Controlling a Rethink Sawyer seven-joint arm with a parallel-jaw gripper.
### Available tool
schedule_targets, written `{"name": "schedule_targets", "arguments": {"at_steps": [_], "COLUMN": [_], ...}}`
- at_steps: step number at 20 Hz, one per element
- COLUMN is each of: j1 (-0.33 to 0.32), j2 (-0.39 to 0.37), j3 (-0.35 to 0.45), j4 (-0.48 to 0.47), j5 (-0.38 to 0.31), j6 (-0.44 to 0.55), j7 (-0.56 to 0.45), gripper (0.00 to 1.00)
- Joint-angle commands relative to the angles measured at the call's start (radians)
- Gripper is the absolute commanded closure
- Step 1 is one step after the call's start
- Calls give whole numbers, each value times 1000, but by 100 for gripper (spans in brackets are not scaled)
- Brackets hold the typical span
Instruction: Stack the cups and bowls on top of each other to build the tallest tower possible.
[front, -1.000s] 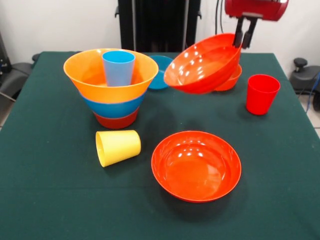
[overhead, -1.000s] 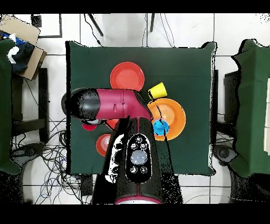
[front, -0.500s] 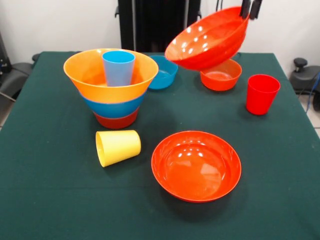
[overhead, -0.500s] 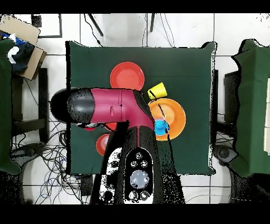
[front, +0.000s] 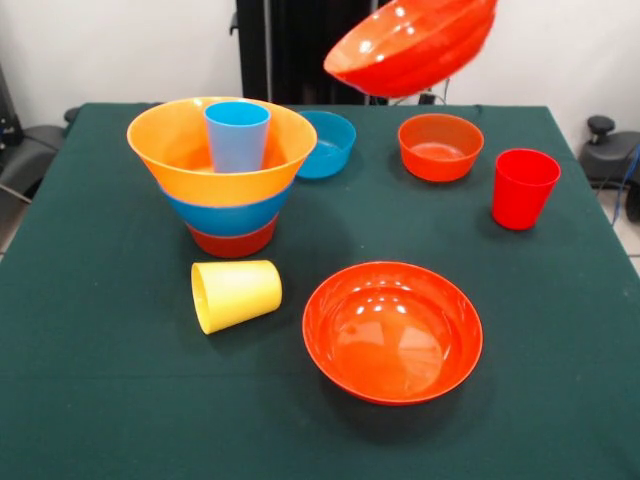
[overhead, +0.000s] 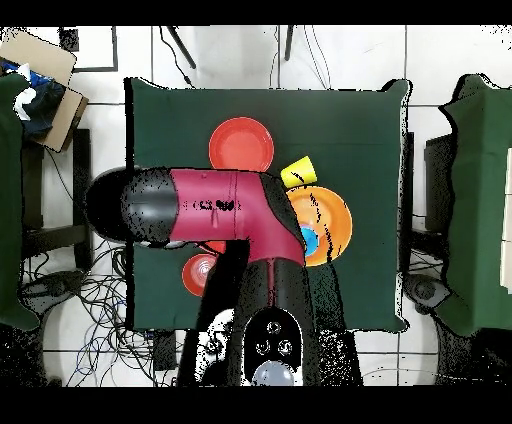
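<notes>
A wide red-orange bowl hangs tilted in the air at the top of the front view. Its rim runs off the top edge, where my gripper holds it out of sight. In the overhead view my arm hides the gripper. The tower stands at the left: a huge orange bowl over a blue bowl over a small red-orange bowl. A light blue cup stands upright in it. A yellow cup lies on its side. A red cup stands at the right.
A second wide red-orange bowl sits near the front of the green table. A small blue bowl and a small red-orange bowl sit at the back. Black stands flank the table in the overhead view.
The held bowl has risen well above the small red-orange bowl and the table. The gripper's fingers have left the front view through its top edge.
</notes>
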Motion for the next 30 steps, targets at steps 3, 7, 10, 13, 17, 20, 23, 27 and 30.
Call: {"name": "schedule_targets", "arguments": {"at_steps": [3, 7, 10, 13, 17, 20, 23, 27, 30], "j1": [-70, -105, -128, -149, -177, -194, -209, -225, -241], "j2": [-42, -69, -74, -75, -80, -76, -55, -42, -25], "j3": [52, 56, 66, 77, 93, 104, 117, 129, 138], "j4": [77, 123, 152, 171, 188, 193, 191, 204, 201], "j5": [-3, 1, 3, 2, 2, -5, -19, -33, -49], "j6": [110, 98, 74, 57, 57, 44, 14, -26, -43], "j7": [-74, -111, -128, -138, -157, -165, -164, -165, -172], "gripper": [100, 100, 100, 100, 100, 100, 100, 100, 100]}}
